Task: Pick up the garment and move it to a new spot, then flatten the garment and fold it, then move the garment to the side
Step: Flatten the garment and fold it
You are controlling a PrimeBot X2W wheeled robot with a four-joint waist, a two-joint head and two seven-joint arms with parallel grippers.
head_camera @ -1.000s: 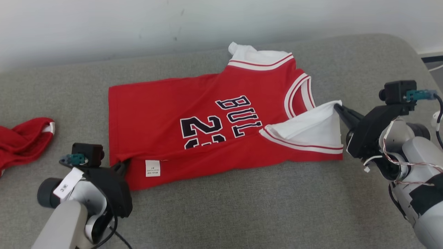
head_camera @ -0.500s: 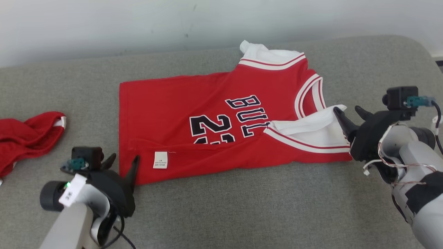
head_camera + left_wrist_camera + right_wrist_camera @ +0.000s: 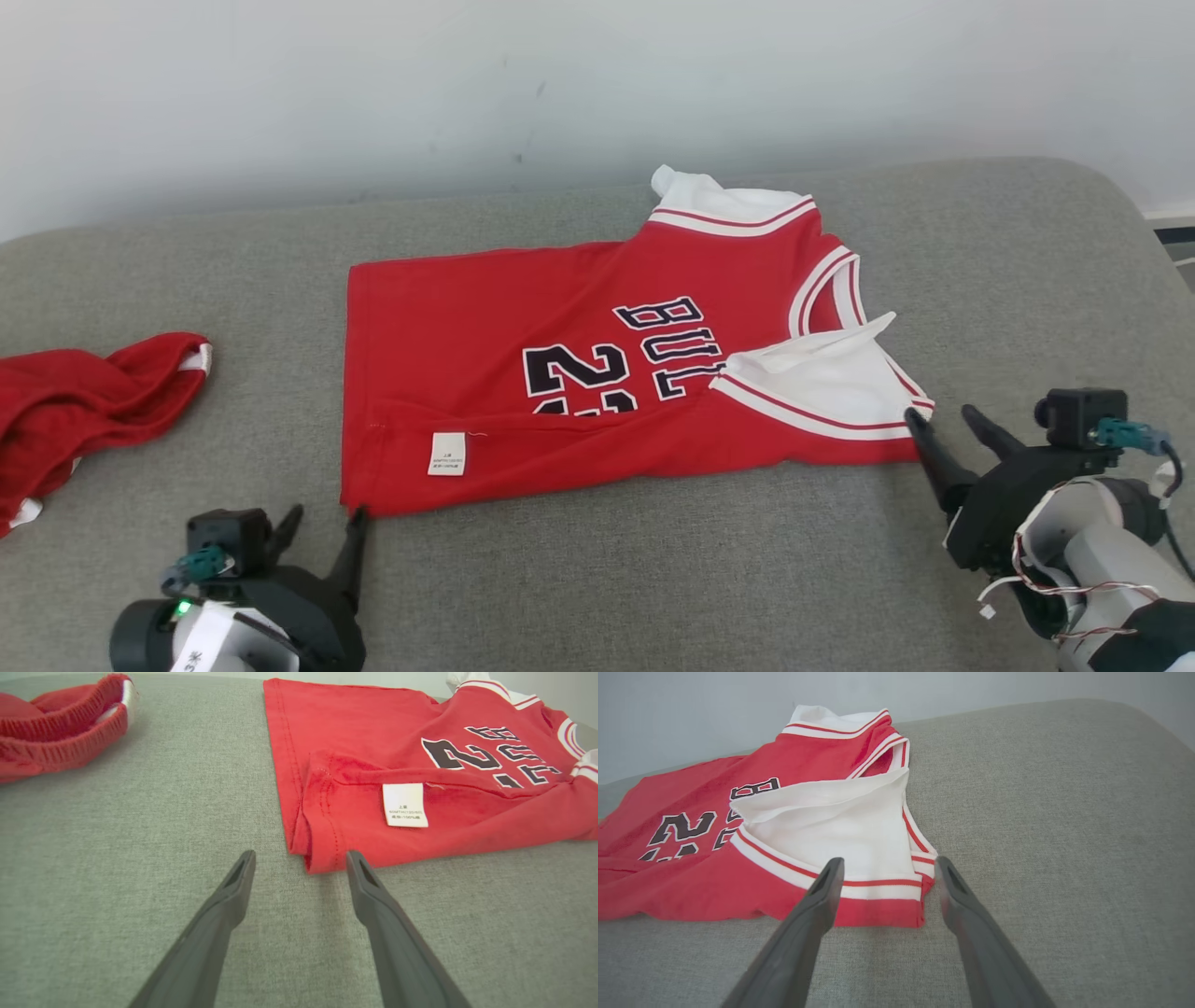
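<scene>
Shirt, red with white trim, lies on the grey cushion. Its near long edge is folded over the front and covers the bottom of the black number.

Head view: the left gripper is low on the cushion, jaws spread wide, nothing between them. The shirt's near hem corner sits right at the tip of its right-hand jaw; can't tell if they touch. The rest of the shirt spreads ahead and to the right of this gripper. A white label on the folded flap is ahead-right of it. A crumpled red cloth lies off to its left, well apart from the shirt. The right gripper also has its jaws spread and is empty. The shirt is ahead and left of it, with the white sleeve just beside its left-hand jaw tip.

Left wrist view: the jaws are wide apart over bare cushion. The hem corner is just past the tips, between them and closer to the right one. The label is further ahead on the right, and the red cloth is far ahead on the left.

Right wrist view: the jaws are wide and pinch nothing. The sleeve's striped corner lies between and just past the tips. The collar is further ahead, and there is bare cushion to the gripper's right.
</scene>
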